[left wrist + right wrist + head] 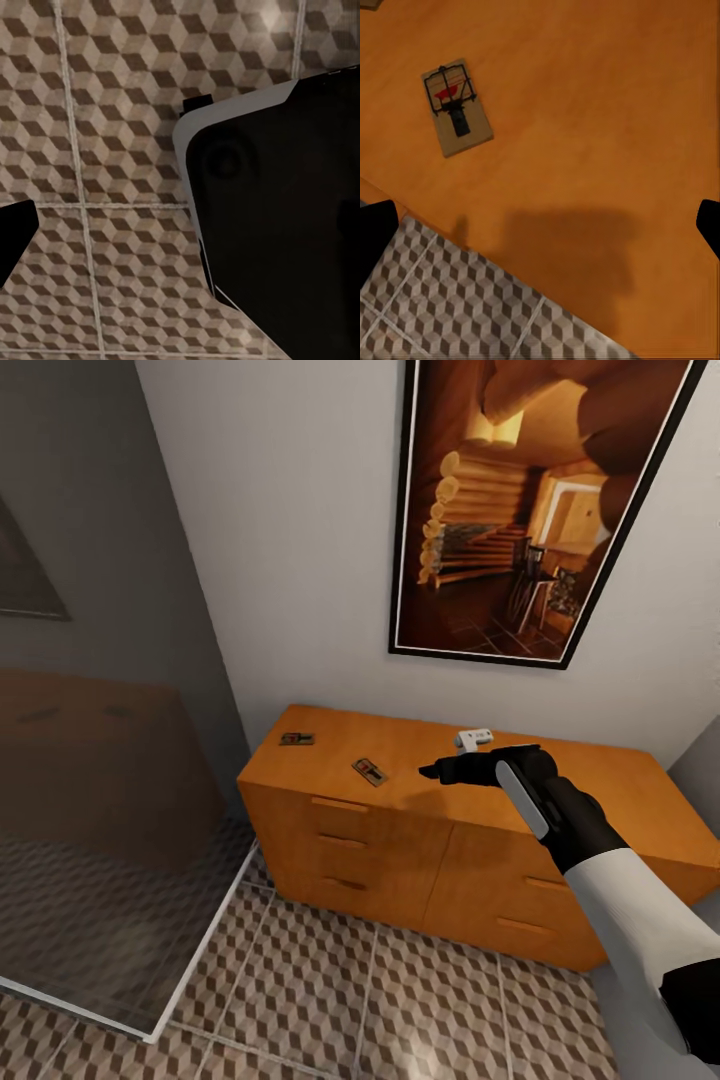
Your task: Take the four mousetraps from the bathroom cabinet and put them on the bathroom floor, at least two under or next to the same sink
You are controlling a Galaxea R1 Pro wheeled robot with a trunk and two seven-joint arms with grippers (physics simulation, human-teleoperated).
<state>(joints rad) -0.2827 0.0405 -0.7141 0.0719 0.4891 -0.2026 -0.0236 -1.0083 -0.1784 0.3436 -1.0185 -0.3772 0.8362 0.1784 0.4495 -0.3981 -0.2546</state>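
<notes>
Two mousetraps (370,771) (apart) on cabinet (330,830) top

Right arm (640,920) has a white forearm shell; black wrist; black pincer (432,771) with a grey stripe.

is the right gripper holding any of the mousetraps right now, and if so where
No. The right gripper hovers open and empty above the orange-brown wooden cabinet; the nearest small flat wooden mousetrap lies untouched on its top.

cabinet (400,840): orange-brown wood
mousetraps (457,107): tan, black metal, red spot
bathroom floor (112,112): brown-beige-grey cubes, pale grout
right gripper (432,770): black
</notes>
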